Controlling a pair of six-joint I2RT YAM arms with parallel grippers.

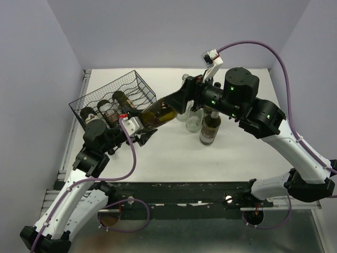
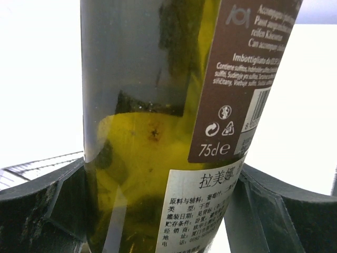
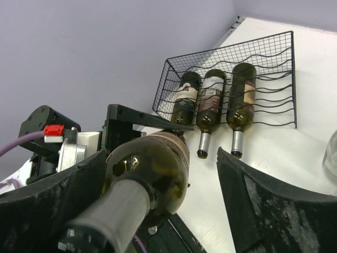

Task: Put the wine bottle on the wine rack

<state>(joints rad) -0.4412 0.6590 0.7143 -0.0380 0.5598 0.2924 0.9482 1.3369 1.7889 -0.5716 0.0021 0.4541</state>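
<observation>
Now gripping the wine bottle (image 1: 160, 112) with left tool (image 2: 160, 206) only, right tool (image 3: 163, 205) spread wide, holding nothing. Might sag, slip and bang the tabletop (image 1: 174, 161), being heavy.

From my station both arms look alike: white shells on the long links of the left arm (image 1: 73, 190) and the right arm (image 1: 295, 145), with black joint housings. Small green lights (image 1: 212, 98) glow near the right wrist. A purple cable (image 1: 286, 84) runs along each arm. The fingers (image 3: 268, 205) are matte black, rough-grained plastic, and a red plug (image 3: 52, 130) sits on the left wrist.
</observation>
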